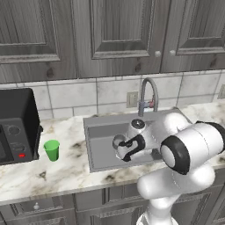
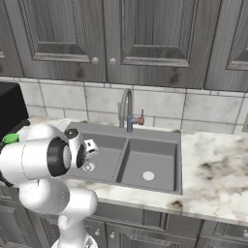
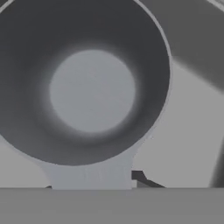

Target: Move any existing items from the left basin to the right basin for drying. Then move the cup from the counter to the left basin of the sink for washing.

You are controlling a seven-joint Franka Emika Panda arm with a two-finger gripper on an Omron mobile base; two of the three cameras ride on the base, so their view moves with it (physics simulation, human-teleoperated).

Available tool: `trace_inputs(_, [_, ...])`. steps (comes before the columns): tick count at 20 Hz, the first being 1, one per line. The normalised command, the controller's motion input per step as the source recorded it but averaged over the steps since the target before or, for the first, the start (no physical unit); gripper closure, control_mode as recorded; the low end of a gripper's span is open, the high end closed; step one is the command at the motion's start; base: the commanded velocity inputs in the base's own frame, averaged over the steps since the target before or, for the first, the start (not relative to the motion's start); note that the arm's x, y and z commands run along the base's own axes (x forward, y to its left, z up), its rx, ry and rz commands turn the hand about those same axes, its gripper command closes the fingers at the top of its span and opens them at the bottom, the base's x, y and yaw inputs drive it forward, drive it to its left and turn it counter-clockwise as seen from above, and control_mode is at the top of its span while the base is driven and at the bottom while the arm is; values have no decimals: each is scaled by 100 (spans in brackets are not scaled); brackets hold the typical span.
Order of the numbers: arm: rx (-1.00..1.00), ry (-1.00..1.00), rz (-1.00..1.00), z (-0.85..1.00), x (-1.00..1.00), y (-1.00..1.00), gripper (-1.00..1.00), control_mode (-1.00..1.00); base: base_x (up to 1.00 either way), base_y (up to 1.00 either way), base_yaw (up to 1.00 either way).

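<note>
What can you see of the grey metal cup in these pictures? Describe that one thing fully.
The grey metal cup appears in the hand view, seen from straight above into its open mouth: a round rim, smooth dull-grey walls and a paler flat bottom, with nothing inside. A flat handle runs from the rim toward the gripper, which looks closed on it. It sits over the grey floor of the sink's left basin; whether it touches that floor cannot be told.

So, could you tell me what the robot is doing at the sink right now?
The arm is reaching down into the left basin of the sink, its jaws closed on the handle of the grey metal cup, which the hand view looks straight down into. The green cup is on the counter beside the black appliance, and the right basin holds nothing yet.
</note>
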Motion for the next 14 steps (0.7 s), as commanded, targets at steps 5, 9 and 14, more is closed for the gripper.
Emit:
trace_inputs(5, [0,-7,0,97,-5,0,100,-100,0,0,0])
trace_inputs(9, [0,-4,-1,68,-22,0,100,-100,0,0,0])
trace_inputs(14, [0,-5,-5,48,-34,-4,100,-100,0,0,0])
